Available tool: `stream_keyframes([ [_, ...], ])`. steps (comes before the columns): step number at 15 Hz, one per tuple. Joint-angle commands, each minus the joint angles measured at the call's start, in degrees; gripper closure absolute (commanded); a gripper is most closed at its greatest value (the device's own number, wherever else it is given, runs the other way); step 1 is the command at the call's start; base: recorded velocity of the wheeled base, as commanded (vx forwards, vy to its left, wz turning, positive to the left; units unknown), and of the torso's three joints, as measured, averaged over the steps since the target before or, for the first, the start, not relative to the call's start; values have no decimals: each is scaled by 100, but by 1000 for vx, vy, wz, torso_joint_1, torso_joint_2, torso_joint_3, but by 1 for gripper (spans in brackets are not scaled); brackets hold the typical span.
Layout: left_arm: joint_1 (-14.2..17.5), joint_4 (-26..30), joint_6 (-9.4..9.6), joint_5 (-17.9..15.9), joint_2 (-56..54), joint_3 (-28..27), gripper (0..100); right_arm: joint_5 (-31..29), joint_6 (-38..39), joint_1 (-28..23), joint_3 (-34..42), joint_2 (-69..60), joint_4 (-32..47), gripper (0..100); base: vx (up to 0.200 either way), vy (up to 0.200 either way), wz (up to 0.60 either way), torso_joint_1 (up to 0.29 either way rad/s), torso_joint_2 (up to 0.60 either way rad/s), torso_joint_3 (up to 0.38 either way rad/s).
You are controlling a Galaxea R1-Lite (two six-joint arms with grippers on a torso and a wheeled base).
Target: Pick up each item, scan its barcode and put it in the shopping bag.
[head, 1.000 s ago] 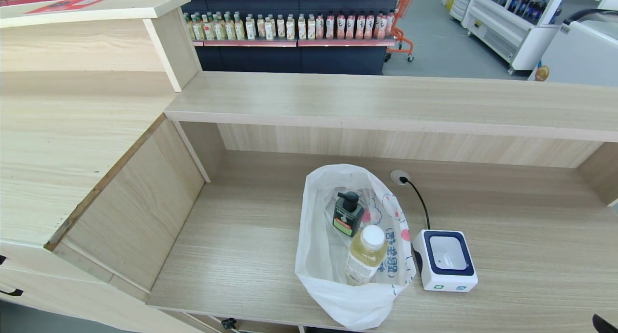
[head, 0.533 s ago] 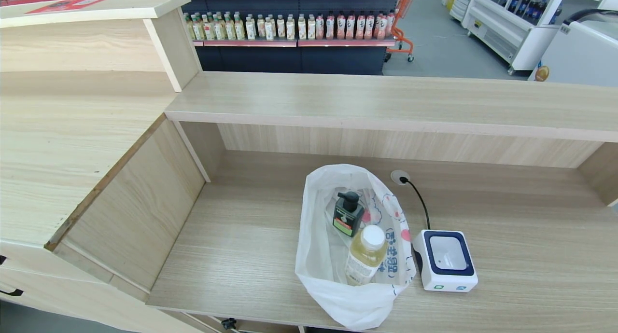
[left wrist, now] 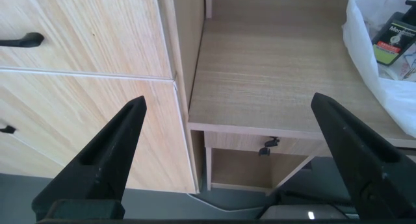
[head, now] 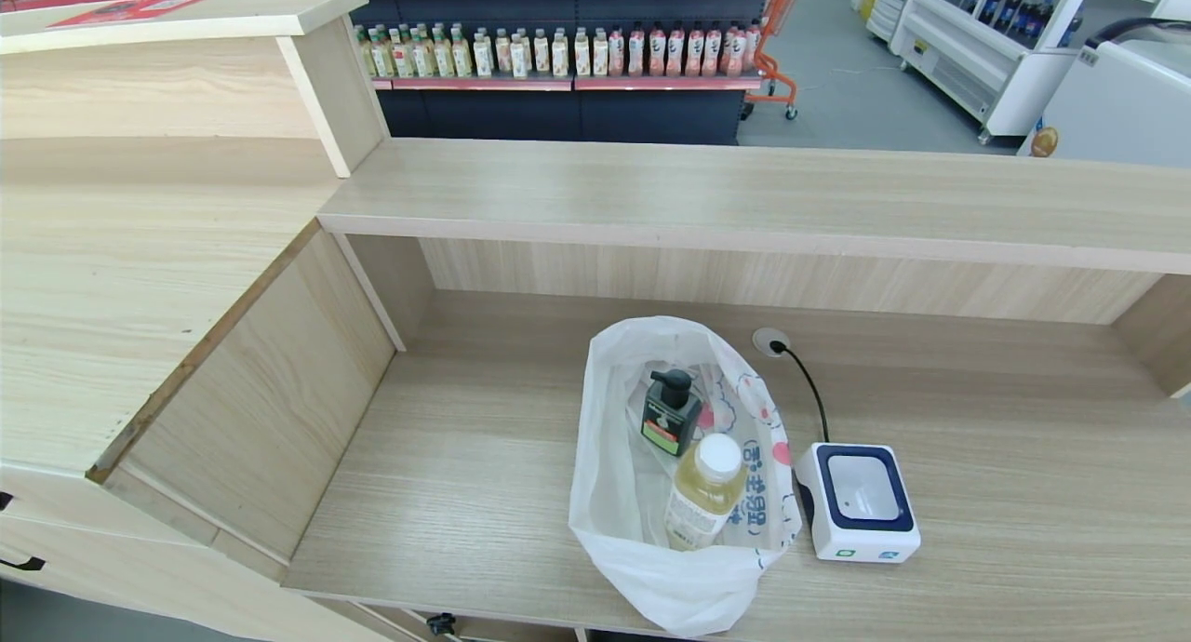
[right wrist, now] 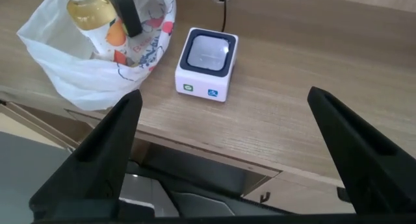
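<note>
On the wooden counter (head: 484,493) we see the white shopping bag (head: 684,586) standing open just beside the scanner (head: 861,502). It holds a yellow drink bottle (head: 704,493) and a dark pump bottle (head: 670,419). Our left gripper (left wrist: 229,100) and right gripper (right wrist: 224,93) hang off the counter's near edge, fingers spread wide, holding nothing.

Print on the shopping bag (head: 607,479), pump bottle (head: 670,421) and juice bottle (head: 704,495) — only the pump bottle's partly legible.
</note>
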Motion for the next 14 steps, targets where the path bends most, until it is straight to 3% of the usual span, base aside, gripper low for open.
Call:
stream_keyframes([
  [1,1,-2,0,-2,-2,0,0,1,-2,1,7,-341,16,0,0,0,0,0,0,0],
  [6,1,-2,0,-2,-2,0,0,-289,60,1,7,-350,34,0,0,0,0,0,0,0],
  [8,1,-2,0,-2,-2,0,0,-473,183,1,-10,-350,412,0,0,0,0,0,0,0],
  [14,1,-2,-18,-2,-2,0,0,-473,174,1,-19,-350,438,0,0,0,0,0,0,0],
])
